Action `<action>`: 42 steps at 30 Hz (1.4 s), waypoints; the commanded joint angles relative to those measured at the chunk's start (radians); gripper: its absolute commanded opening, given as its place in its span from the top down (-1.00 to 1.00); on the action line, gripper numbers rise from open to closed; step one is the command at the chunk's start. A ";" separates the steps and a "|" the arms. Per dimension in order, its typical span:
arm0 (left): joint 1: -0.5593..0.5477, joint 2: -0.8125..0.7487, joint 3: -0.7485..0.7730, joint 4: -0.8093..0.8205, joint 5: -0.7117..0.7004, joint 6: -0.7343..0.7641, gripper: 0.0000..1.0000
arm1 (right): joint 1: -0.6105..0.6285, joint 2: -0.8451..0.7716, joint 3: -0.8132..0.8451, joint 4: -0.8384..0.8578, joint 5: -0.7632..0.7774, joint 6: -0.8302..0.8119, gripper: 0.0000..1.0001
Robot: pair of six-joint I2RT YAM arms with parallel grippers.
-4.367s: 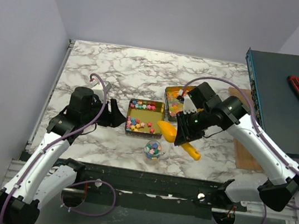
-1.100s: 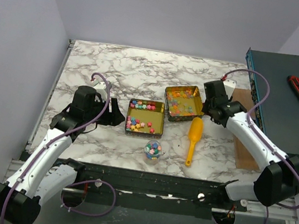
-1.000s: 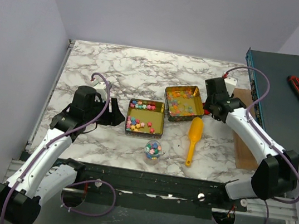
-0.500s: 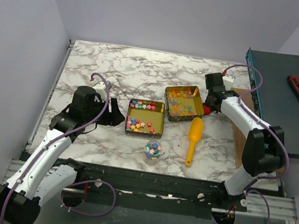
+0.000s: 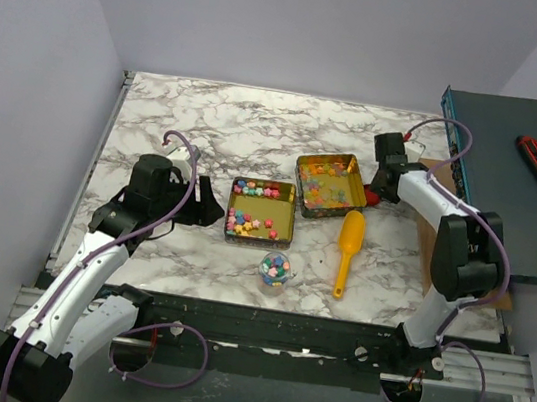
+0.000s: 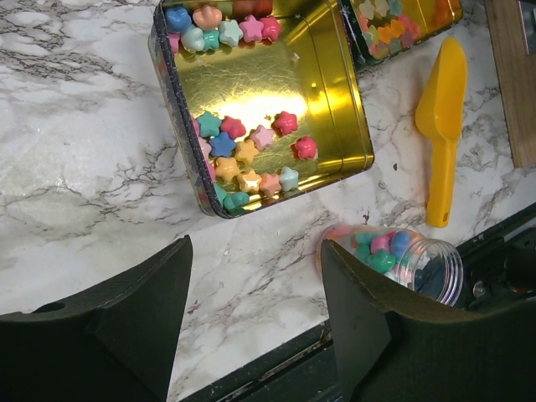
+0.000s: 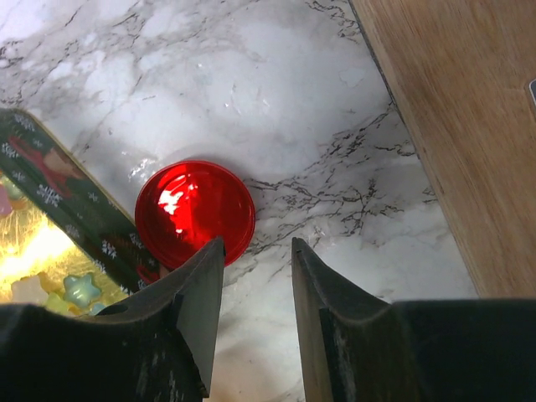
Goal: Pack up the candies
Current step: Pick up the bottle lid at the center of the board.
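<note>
Both apart: left hand point(image 6: 255, 260) unmoved; right hand point(image 7: 255, 251) off scoop point(image 5: 347, 248), by red cap point(image 7: 194, 213).

Worktop point(image 7: 276, 75): smooth, marble-patterned, faintly shiny. Tin point(image 6: 285, 75): polished gold metal, mirror-bright inside. Cap point(image 7: 194, 211): glossy red plastic. Scoop point(image 6: 442, 109): smooth yellow plastic. Jar point(image 6: 419, 264): clear plastic. Board point(image 7: 469, 126): matt, grained wood. Candies point(image 6: 245, 152): shiny, pastel and bright.
</note>
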 commanded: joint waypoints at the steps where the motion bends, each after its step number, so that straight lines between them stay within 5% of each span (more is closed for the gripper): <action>1: -0.006 0.007 0.011 -0.006 -0.013 0.013 -0.30 | -0.031 0.039 0.010 0.045 -0.050 0.049 0.19; 27: -0.002 0.038 0.018 -0.009 -0.017 0.017 -0.30 | -0.073 0.135 -0.077 0.128 -0.144 0.079 0.35; 37: -0.001 0.043 0.020 -0.008 -0.020 0.017 -0.30 | -0.077 0.138 -0.111 0.143 -0.155 0.074 0.98; 42: -0.001 0.043 0.018 -0.009 -0.019 0.016 -0.30 | -0.081 0.115 -0.126 0.155 -0.145 0.066 0.99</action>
